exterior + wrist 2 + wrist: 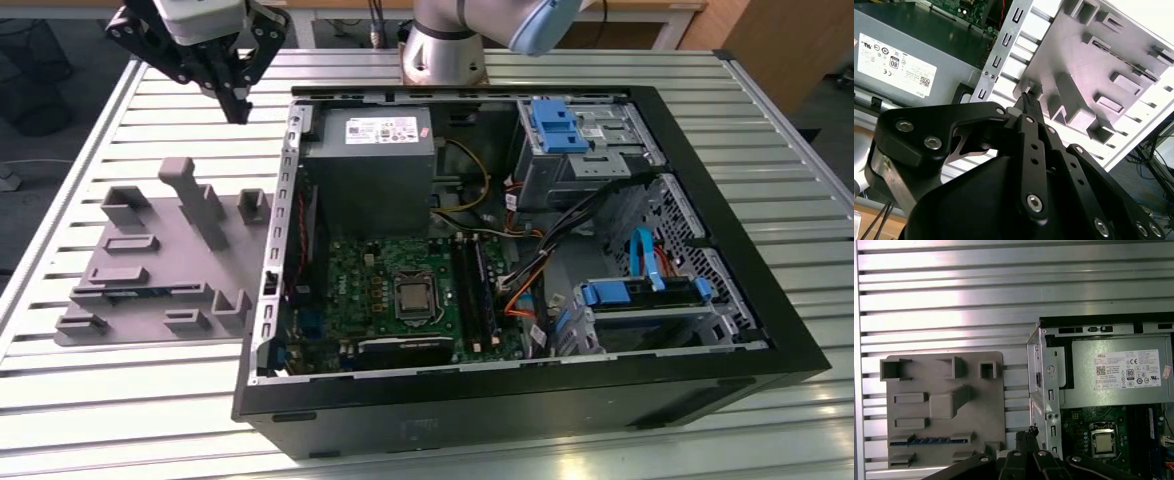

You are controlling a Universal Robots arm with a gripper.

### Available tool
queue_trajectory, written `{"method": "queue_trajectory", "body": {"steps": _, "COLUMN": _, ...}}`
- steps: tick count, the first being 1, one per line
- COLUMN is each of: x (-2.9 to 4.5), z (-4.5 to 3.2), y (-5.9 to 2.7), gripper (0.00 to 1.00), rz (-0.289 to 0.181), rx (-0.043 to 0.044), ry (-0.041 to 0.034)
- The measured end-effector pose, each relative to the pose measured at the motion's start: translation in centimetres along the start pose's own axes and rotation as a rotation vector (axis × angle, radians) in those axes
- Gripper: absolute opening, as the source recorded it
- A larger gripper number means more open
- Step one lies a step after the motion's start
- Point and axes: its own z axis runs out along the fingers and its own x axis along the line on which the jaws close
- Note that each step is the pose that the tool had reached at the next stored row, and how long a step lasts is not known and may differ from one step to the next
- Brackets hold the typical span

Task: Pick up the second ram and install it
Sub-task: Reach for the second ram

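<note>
Second ram (pixel 929 440) lies in grey fixture (pixel 989 405); tool (pixel 239 108) hangs high, pointing down, narrow, empty.

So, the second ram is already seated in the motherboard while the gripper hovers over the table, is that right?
Not quite: the first wrist view shows the second ram lying in the grey fixture beside the case. The gripper does hover over the table.

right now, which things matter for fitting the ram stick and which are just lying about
Job: ram stick, grey holder it sits in, black board slots, hand.
Just there: power supply, blue drive brackets, processor.
</note>
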Motion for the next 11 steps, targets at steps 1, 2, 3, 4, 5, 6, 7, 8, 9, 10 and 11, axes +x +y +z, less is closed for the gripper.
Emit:
{"method": "queue_trajectory", "body": {"steps": 1, "x": 0.00, "z": 0.00, "y": 0.00, "gripper": 0.11, "rz": 0.000, "rx": 0.0000, "ry": 0.0000}}
{"method": "queue_trajectory", "body": {"steps": 2, "x": 0.01, "z": 0.00, "y": 0.00, "gripper": 0.11, "rz": 0.000, "rx": 0.0000, "ry": 0.0000}}
{"method": "queue_trajectory", "body": {"steps": 3, "x": 0.04, "z": 0.00, "y": 0.00, "gripper": 0.11, "rz": 0.000, "rx": 0.0000, "ry": 0.0000}}
{"method": "queue_trajectory", "body": {"steps": 4, "x": 0.08, "z": 0.00, "y": -0.01, "gripper": 0.11, "rz": 0.000, "rx": 0.0000, "ry": 0.0000}}
{"method": "queue_trajectory", "body": {"steps": 5, "x": 0.12, "z": 0.00, "y": -0.01, "gripper": 0.11, "rz": 0.000, "rx": 0.0000, "ry": 0.0000}}
{"method": "queue_trajectory", "body": {"steps": 6, "x": 0.18, "z": -0.01, "y": -0.01, "gripper": 0.11, "rz": 0.000, "rx": 0.0000, "ry": 0.0000}}
{"method": "queue_trajectory", "body": {"steps": 7, "x": 0.25, "z": -0.01, "y": -0.02, "gripper": 0.11, "rz": 0.000, "rx": 0.0000, "ry": 0.0001}}
{"method": "queue_trajectory", "body": {"steps": 8, "x": 0.33, "z": -0.01, "y": -0.02, "gripper": 0.11, "rz": 0.000, "rx": 0.0000, "ry": 0.0000}}
{"method": "queue_trajectory", "body": {"steps": 9, "x": 0.41, "z": -0.01, "y": -0.03, "gripper": 0.11, "rz": 0.000, "rx": 0.0000, "ry": 0.0000}}
{"method": "queue_trajectory", "body": {"steps": 10, "x": 0.51, "z": -0.01, "y": -0.04, "gripper": 0.11, "rz": 0.000, "rx": 0.0000, "ry": 0.0000}}
{"method": "queue_trajectory", "body": {"steps": 11, "x": 0.61, "z": -0.02, "y": -0.05, "gripper": 0.11, "rz": 0.000, "rx": 0.0000, "ry": 0.0000}}
